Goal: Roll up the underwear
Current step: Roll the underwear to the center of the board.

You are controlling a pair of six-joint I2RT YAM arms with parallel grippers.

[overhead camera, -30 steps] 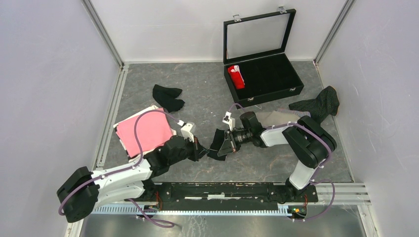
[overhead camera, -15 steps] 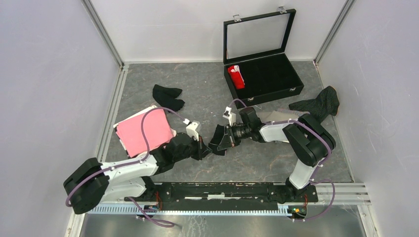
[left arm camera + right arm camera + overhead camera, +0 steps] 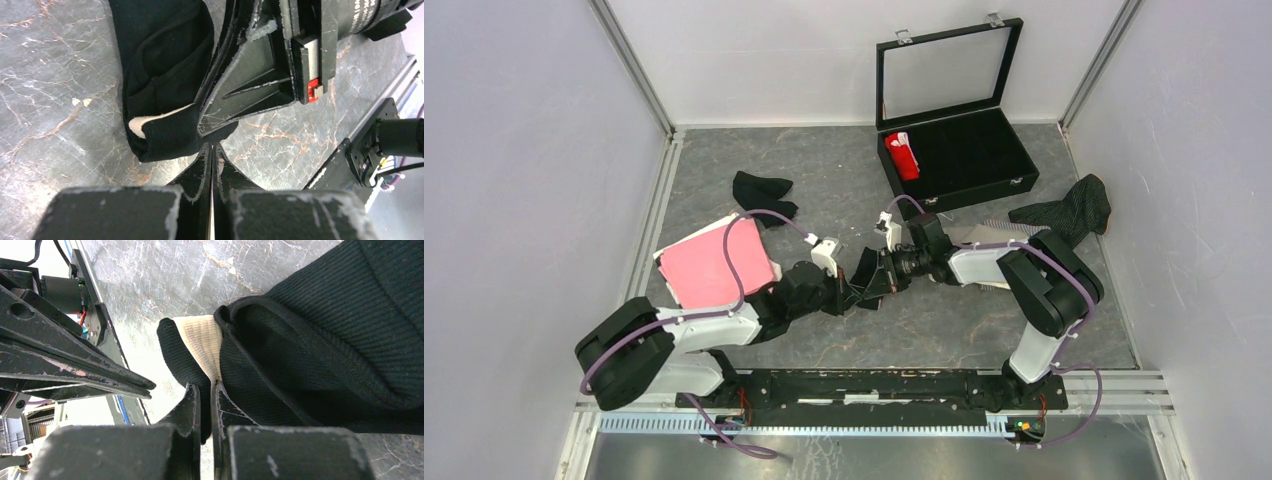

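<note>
A black underwear (image 3: 861, 268) with a cream lining lies bunched on the grey table at centre. My right gripper (image 3: 205, 385) is shut on the folded edge of this black underwear (image 3: 320, 330), with cloth pinched between its fingers. My left gripper (image 3: 211, 146) is shut with nothing between its fingers. Its tips sit right at the rim of the cloth (image 3: 165, 70), a short gap away from the right gripper's finger. The two grippers are nearly tip to tip in the top view, left gripper (image 3: 848, 297) and right gripper (image 3: 871, 284). A rolled red underwear (image 3: 903, 156) sits in the case.
The open black case (image 3: 959, 196) with its glass lid up stands at the back right. Another black garment (image 3: 763, 196) lies back left, a pink one (image 3: 717, 266) at the left, and a dark pinstriped one (image 3: 1070, 210) at the right. White walls enclose the table.
My left arm has reached rightward until its shut gripper is close to the right gripper. The right gripper has drawn the black underwear slightly toward the back.
</note>
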